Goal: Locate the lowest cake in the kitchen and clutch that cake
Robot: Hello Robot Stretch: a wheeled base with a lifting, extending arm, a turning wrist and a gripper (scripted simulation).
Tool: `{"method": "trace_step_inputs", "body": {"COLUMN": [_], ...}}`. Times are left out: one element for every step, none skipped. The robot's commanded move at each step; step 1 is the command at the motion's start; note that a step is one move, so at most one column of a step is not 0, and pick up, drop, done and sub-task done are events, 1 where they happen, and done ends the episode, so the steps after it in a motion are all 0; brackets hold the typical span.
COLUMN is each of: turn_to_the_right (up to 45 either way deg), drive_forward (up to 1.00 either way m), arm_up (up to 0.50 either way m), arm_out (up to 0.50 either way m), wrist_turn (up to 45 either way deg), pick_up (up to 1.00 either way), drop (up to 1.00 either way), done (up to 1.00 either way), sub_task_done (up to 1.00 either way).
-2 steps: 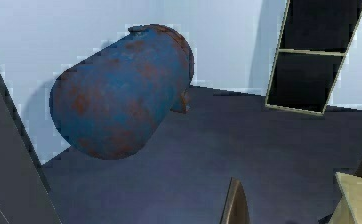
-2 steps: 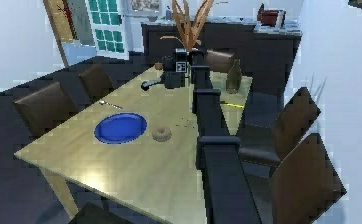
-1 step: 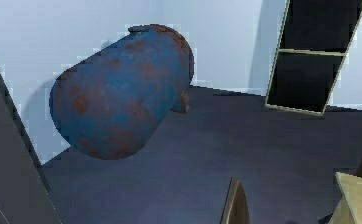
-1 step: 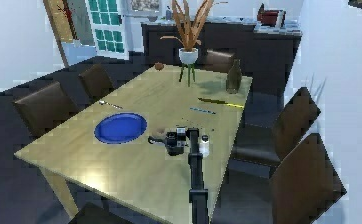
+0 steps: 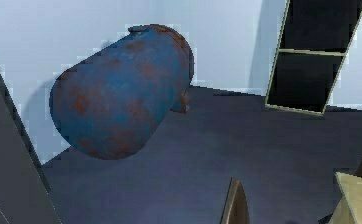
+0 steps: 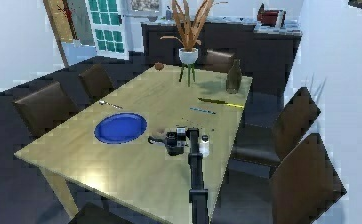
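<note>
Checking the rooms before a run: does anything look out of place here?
A big blue tank with rust patches sits on the dark floor beside a shelf unit, odd for a house. The dining table looks orderly.

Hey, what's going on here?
A Stretch robot reaches its arm over a wooden dining table, the pincer near a blue plate; I cannot tell whether it holds anything. A potted plant and a dark bottle stand at the table's far end. Ahead of the robot, a rusty blue tank lies on the floor.
</note>
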Motion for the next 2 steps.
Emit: {"method": "trace_step_inputs", "body": {"turn_to_the_right": [0.0,0.0], "drive_forward": [0.00,0.00], "arm_up": [0.10,0.00], "arm_out": [0.00,0.00], "wrist_turn": [0.0,0.0], "pick_up": [0.00,0.00], "drop": [0.00,0.00], "done": [0.00,1.00], "sub_task_done": [0.00,0.00]}}
